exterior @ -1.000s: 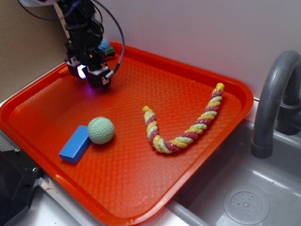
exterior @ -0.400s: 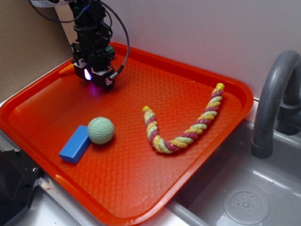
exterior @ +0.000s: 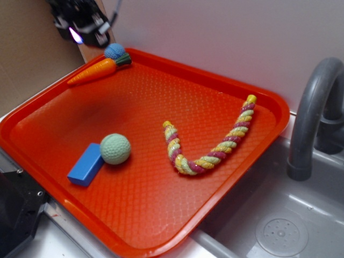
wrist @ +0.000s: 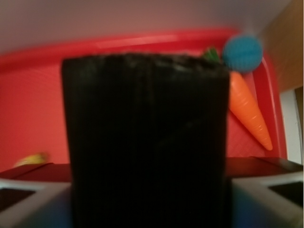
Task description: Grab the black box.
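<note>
Above the tray's (exterior: 258,115) far corner, the hand (exterior: 86,27) clamps the black box (wrist: 147,142), carrot (exterior: 94,71) below

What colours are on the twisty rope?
The rope is striped yellow, pink and pale green; the exterior view shows it best.

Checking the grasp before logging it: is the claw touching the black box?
Touching. In the wrist view the black box fills the space between the claw fingers, held well above the tray.
</note>
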`<state>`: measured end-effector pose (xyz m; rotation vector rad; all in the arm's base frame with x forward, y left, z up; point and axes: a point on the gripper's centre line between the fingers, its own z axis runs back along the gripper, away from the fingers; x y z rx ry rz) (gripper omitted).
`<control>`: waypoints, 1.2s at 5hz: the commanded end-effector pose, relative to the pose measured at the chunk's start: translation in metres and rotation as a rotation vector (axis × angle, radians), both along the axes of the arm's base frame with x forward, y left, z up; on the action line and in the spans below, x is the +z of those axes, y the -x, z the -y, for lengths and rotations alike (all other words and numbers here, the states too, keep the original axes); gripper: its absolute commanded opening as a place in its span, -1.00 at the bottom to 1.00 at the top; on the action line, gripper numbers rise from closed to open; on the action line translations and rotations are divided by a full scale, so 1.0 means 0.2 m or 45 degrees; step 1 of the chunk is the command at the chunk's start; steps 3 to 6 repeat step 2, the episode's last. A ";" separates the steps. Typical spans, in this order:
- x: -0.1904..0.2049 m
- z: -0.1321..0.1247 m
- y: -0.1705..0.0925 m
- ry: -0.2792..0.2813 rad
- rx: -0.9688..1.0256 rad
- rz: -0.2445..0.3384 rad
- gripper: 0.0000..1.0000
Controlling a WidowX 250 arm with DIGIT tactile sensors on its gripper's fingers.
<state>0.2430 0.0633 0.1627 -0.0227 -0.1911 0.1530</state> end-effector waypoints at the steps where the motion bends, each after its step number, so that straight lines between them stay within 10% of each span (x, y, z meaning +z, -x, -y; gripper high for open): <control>1: 0.49 0.07 0.08 -0.080 -0.011 0.040 -1.00; 2: 0.43 0.09 0.09 -0.129 0.008 -0.068 -1.00; 6: 0.43 0.09 0.09 -0.129 0.008 -0.068 -1.00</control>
